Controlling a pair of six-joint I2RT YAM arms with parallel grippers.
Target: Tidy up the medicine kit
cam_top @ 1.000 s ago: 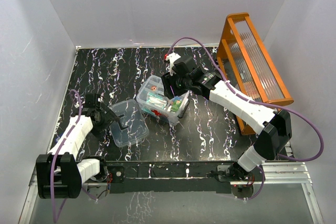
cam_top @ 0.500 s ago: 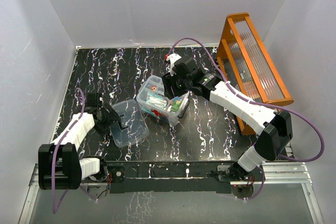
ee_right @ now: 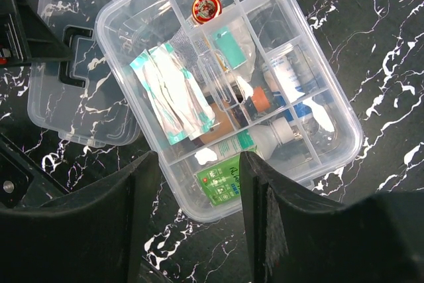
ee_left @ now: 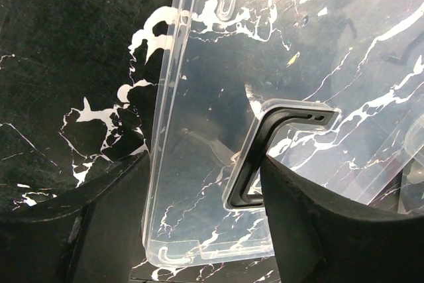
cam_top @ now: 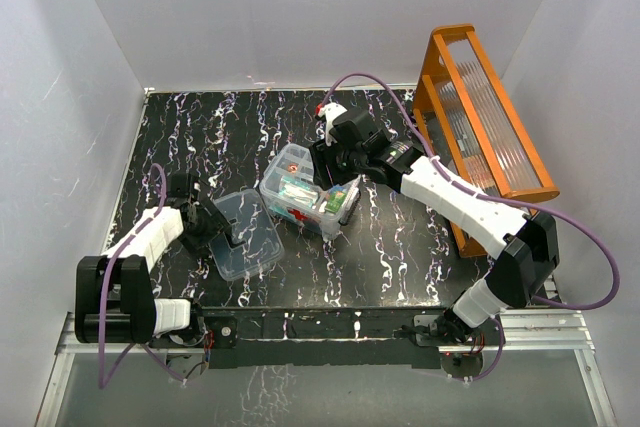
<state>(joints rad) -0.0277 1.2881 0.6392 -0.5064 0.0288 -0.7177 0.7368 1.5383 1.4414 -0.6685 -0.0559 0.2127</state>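
Tabletop (cam_top: 230, 137) black-marbled, white walls (cam_top: 300, 7), medicine kit (cam_top: 295, 192) centred

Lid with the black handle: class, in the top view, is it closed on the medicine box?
No, the lid lies flat on the table beside the box, which stands open with its contents showing.

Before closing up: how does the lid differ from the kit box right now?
The lid is shallow and empty, with a black handle; the box is deeper and holds packets and bottles. Both are clear rectangular plastic.
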